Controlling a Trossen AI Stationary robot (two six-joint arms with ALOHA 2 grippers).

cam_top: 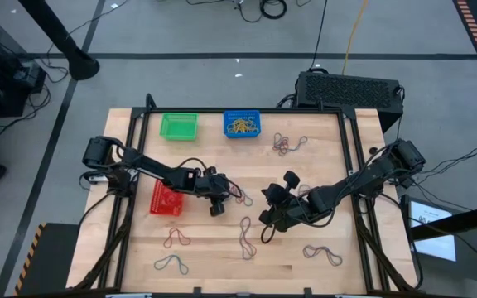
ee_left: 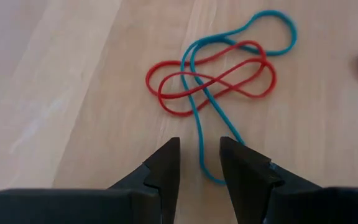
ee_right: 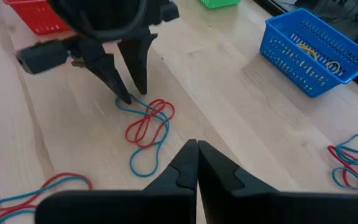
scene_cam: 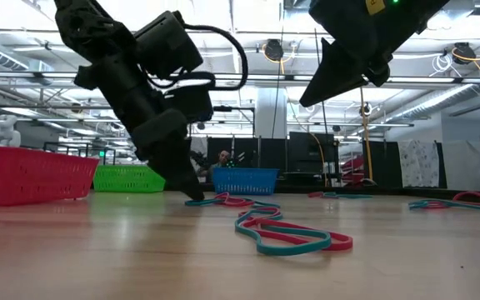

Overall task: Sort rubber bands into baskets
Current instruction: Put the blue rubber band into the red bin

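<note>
Two tangled rubber bands (ee_left: 213,78), one red and one blue, are lying near the middle of the table (cam_top: 214,248). Left gripper (ee_left: 199,162) is standing over them with fingers partly apart, straddling the blue loop without pinching it. Right gripper (ee_right: 197,163) is hovering near that tangle, on the side away from the red basket, fingers pressed together and holding nothing.
</note>
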